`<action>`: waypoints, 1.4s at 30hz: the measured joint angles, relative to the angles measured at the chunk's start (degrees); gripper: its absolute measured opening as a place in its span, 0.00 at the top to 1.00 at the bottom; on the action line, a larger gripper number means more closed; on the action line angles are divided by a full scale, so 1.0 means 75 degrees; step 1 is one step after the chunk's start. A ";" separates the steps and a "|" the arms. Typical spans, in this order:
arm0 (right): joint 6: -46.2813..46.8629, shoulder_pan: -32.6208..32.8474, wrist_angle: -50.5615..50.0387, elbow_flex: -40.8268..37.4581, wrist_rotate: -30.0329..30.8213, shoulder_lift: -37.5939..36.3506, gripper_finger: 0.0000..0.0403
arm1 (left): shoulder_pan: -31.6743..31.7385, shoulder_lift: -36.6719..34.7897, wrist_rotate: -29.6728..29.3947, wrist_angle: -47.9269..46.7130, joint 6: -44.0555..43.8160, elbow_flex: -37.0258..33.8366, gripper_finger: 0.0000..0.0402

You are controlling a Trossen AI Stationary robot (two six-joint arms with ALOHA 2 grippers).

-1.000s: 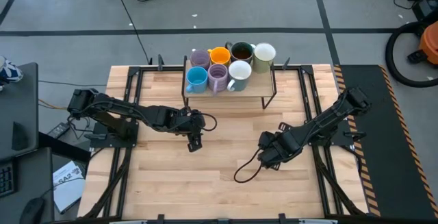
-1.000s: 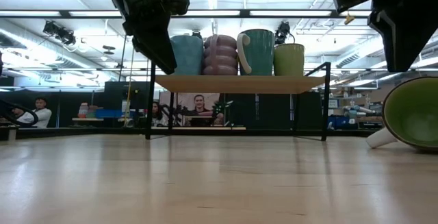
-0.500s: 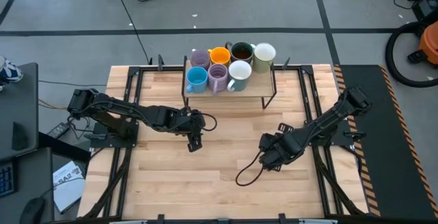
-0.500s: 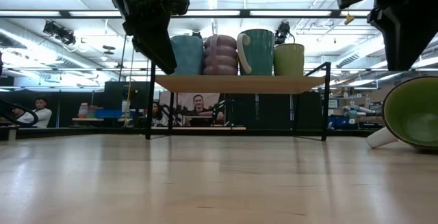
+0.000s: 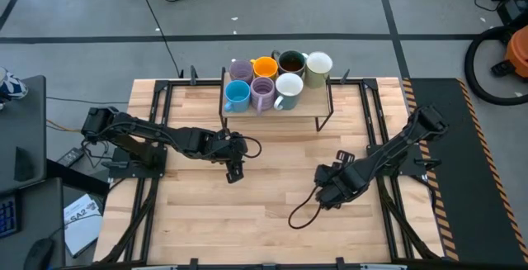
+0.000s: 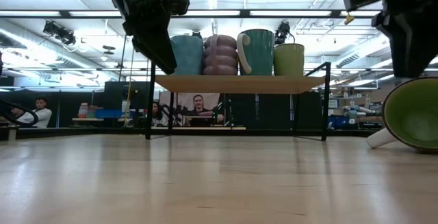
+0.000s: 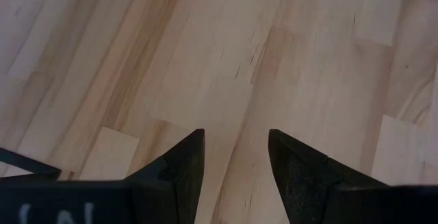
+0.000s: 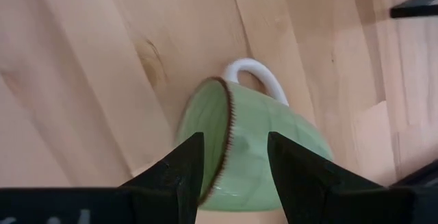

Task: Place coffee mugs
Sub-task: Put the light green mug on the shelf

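Observation:
Seven mugs stand on a small raised rack (image 5: 323,98) at the table's far middle: lavender (image 5: 240,70), orange (image 5: 264,66), dark brown (image 5: 290,61), cream (image 5: 318,65), blue (image 5: 237,95), a second lavender (image 5: 262,93) and teal with white inside (image 5: 288,88). A pale green mug (image 8: 274,131) with a white handle (image 8: 256,77) lies on its side on the table right of centre (image 6: 410,114). My right gripper (image 8: 233,148) hangs open just above it, hiding it in the high view. My left gripper (image 7: 233,148) is open over bare wood left of centre (image 5: 235,171).
A black cable loop (image 5: 301,212) hangs from my right arm near its gripper. The rack's dark legs (image 6: 325,101) stand on the far half. Metal frame rails (image 5: 157,130) run along the table's left and right sides. Bare wood lies between the arms.
My right gripper has shifted a little toward the table's right and near edges, still open above the green mug. The mug and my left arm have stayed where they were.

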 joint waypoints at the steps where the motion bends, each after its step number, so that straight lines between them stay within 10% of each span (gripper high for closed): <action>1: 0.0000 0.0000 -0.0003 -0.0081 0.0000 0.0000 0.58 | -0.0002 0.0000 0.0003 0.0000 0.0000 0.0000 0.58; 29: 0.0451 -0.0006 -0.0175 -0.0850 0.0181 0.0000 0.60 | -0.0002 0.0009 0.0002 0.0032 0.0000 0.0000 0.58; 42: 0.0668 -0.0009 -0.0824 -0.0850 0.0210 0.0003 0.85 | 0.0000 0.0009 0.0003 0.0032 -0.0006 0.0000 0.58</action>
